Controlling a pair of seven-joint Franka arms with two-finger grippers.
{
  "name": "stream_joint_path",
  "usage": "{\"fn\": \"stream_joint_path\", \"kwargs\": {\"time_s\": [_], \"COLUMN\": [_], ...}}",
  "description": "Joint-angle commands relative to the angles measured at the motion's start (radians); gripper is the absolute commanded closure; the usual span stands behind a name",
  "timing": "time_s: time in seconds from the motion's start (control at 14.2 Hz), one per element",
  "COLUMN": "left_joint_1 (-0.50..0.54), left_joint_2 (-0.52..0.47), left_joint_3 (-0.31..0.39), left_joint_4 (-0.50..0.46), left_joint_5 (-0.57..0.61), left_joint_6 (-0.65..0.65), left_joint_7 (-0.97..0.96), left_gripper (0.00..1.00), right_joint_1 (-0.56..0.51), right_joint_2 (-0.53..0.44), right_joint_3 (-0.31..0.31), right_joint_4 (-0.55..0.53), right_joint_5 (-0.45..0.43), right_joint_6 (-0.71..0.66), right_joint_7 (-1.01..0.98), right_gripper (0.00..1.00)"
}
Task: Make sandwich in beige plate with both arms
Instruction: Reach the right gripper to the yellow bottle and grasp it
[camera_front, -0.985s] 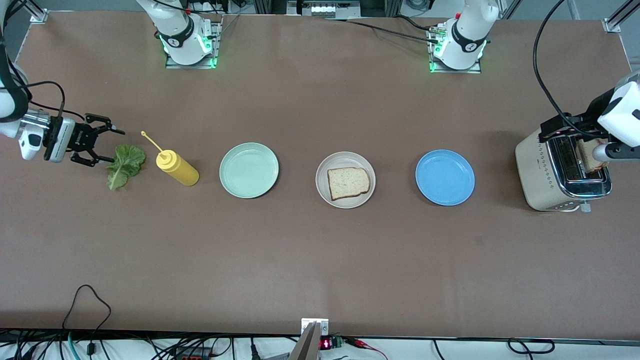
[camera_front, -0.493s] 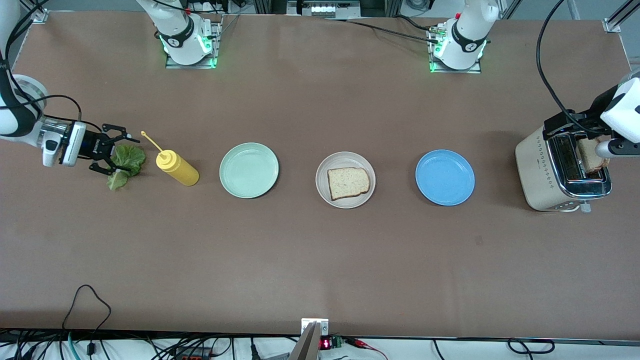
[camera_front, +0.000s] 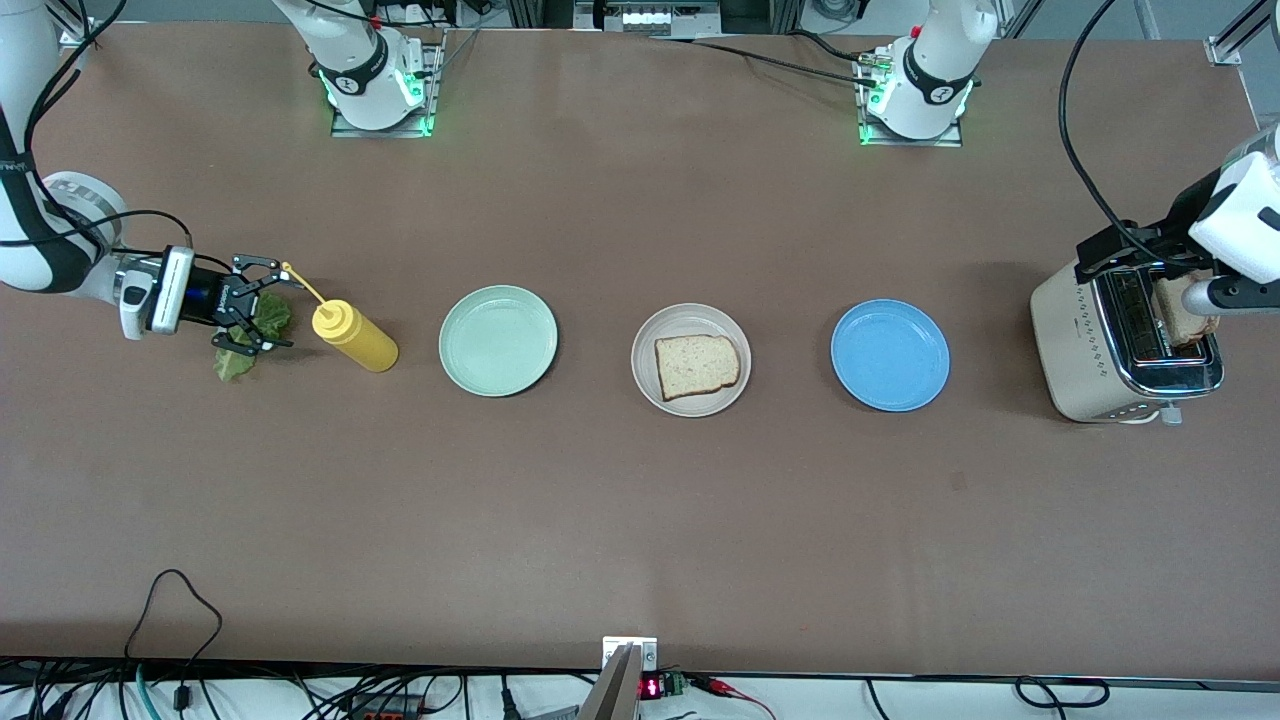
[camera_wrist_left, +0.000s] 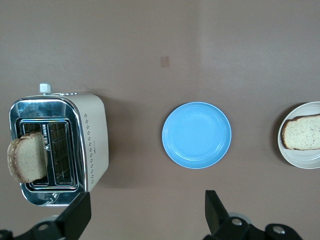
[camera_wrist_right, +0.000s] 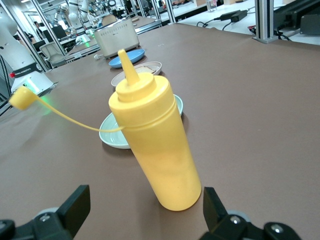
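One bread slice (camera_front: 697, 365) lies in the beige plate (camera_front: 660, 330) at mid-table. A second slice (camera_front: 1187, 310) stands in the toaster (camera_front: 1085, 345) at the left arm's end; the left wrist view also shows this slice (camera_wrist_left: 27, 156) and the toaster (camera_wrist_left: 92, 140). My left gripper (camera_front: 1128, 247) is open and empty, high over the toaster; it also shows in the left wrist view (camera_wrist_left: 145, 214). The green lettuce leaf (camera_front: 232, 364) lies at the right arm's end. My right gripper (camera_front: 262, 305) is open and empty, low over the leaf, facing the bottle (camera_wrist_right: 155, 150); the right wrist view shows the gripper (camera_wrist_right: 142, 212) but not the leaf.
A yellow squeeze bottle (camera_front: 355, 337) with its cap off on a strap stands upright beside the leaf. A mint-green plate (camera_front: 498, 340) and a blue plate (camera_front: 890, 355) flank the beige plate; the blue plate also shows in the left wrist view (camera_wrist_left: 196, 135).
My right gripper has moved toward the bottle and now covers most of the lettuce leaf. My left hand has shifted only slightly over the toaster. Both stay open.
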Motion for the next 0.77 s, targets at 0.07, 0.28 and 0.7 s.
{"fn": "stream_joint_path", "kwargs": {"time_s": [0.07, 0.28, 0.7], "left_joint_1": [0.012, 0.015, 0.013], "left_joint_2": [-0.017, -0.026, -0.066], "left_joint_3": [-0.004, -0.004, -0.007], "left_joint_4": [-0.017, -0.029, -0.089], "left_joint_5": [0.010, 0.010, 0.010], "left_joint_6": [0.005, 0.017, 0.035], "left_joint_7": [0.013, 0.016, 0.021], "left_gripper": [0.00, 0.00, 0.00], "right_joint_1": [-0.011, -0.005, -0.004], "right_joint_2": [0.083, 0.094, 0.149], "right_joint_3": [0.008, 0.011, 0.016], "right_joint_4": [0.072, 0.074, 0.080], "right_joint_5": [0.021, 0.042, 0.067], "right_joint_6": [-0.028, -0.025, -0.047], "right_joint_7": [-0.037, -0.052, -0.123], "right_gripper": [0.00, 0.00, 0.00]}}
